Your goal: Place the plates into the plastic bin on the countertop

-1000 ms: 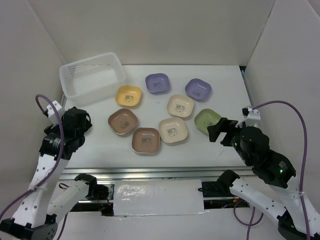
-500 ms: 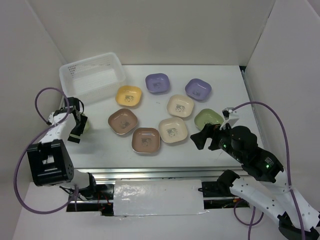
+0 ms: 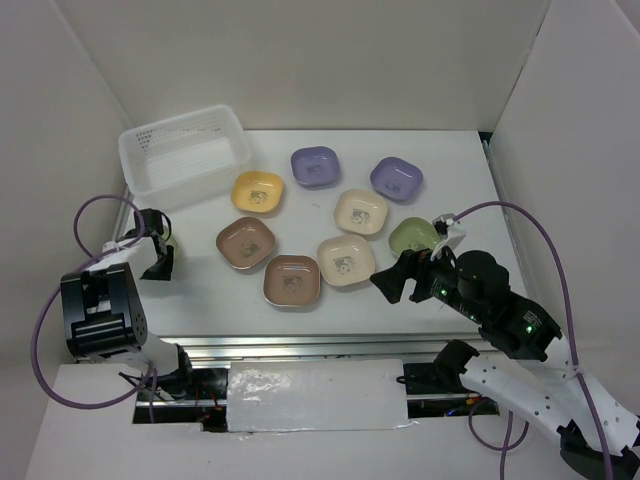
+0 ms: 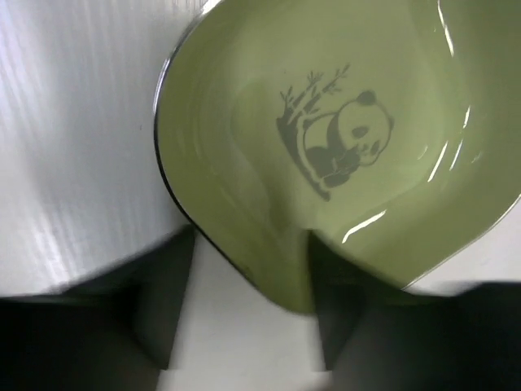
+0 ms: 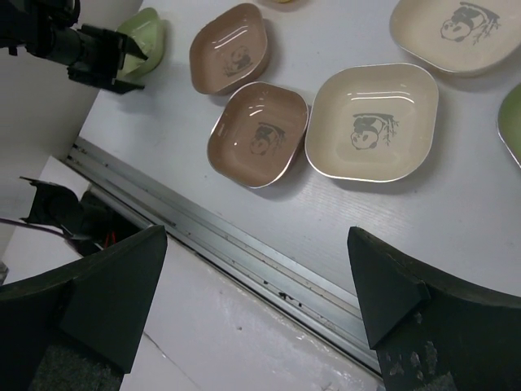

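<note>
Several plates lie on the white countertop (image 3: 455, 150): yellow (image 3: 257, 191), two purple (image 3: 315, 166) (image 3: 396, 178), two cream (image 3: 360, 212) (image 3: 346, 261), two brown (image 3: 245, 242) (image 3: 291, 281) and a green one (image 3: 412, 236). Another green plate (image 4: 326, 138) with a panda mark lies at the far left. My left gripper (image 4: 244, 326) straddles its near rim, one finger over the dish, the other still a gap away outside. The plastic bin (image 3: 185, 155) stands at the back left. My right gripper (image 5: 256, 244) hovers wide open near the front edge, holding nothing.
A metal rail (image 3: 300, 345) runs along the countertop's front edge. White walls close in the left, back and right sides. In the right wrist view the left gripper (image 5: 122, 53) and its green plate (image 5: 146, 32) show at the top left.
The left arm has swung down onto the green plate at the far left and its jaws have narrowed around the rim. The right arm has reached further left over the front edge.
</note>
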Controlling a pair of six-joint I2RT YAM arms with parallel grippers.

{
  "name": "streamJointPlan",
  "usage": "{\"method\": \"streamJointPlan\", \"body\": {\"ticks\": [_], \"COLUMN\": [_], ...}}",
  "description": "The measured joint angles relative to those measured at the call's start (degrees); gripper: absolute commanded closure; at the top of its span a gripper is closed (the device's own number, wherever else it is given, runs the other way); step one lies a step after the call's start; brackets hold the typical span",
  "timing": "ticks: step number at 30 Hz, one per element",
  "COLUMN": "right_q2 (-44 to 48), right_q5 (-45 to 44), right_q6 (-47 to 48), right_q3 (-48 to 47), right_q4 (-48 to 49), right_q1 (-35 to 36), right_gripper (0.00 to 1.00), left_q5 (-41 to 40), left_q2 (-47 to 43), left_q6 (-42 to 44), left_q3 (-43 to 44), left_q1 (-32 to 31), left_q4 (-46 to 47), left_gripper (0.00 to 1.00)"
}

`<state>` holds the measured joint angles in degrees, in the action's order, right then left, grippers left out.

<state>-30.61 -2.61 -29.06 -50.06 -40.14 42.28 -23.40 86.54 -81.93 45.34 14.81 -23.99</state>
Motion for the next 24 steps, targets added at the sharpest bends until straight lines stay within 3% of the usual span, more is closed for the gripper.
{"method": "streamJointPlan", "body": {"ticks": [3, 5, 11, 16, 20, 24], "right_q2": [0.00, 0.02, 0.02, 0.24, 0.33, -0.46], "right_q5": [-0.09, -0.09, -0.11, -0.59, -2.10, -3.26], "right_q6": [-0.02, -0.02, -0.09, -0.13, -0.04, 0.20], "right_q3": [0.00, 0.00, 0.00, 0.00, -0.02, -0.02], "right_q4": [0.22, 0.31, 0.35, 0.35, 0.44, 1.42], "right_q1": [0.26, 0.35, 1.11, 1.75, 1.84, 1.81], "right_gripper": [0.00, 0.00, 0.00, 0.00, 0.00, 0.00], "left_q5": [0.13, 1.44, 2.84, 3.04, 6.10, 12.13], "left_q2": [-0.35, -2.71, -14.64, -29.99, -34.23, -18.27], "left_q6": [-2.05, -2.99, -3.52, 1.53, 11.98, 24.06], "left_q3": [-2.03, -3.52, -11.32, -11.65, -3.34, 18.27], "left_q1": [0.02, 0.26, 1.57, 1.53, -0.76, -2.43], "left_q4": [3.02, 5.38, -0.11, -8.22, -7.52, -7.23], "left_gripper": [0.94, 1.00, 1.00, 1.00, 1.00, 1.00]}}
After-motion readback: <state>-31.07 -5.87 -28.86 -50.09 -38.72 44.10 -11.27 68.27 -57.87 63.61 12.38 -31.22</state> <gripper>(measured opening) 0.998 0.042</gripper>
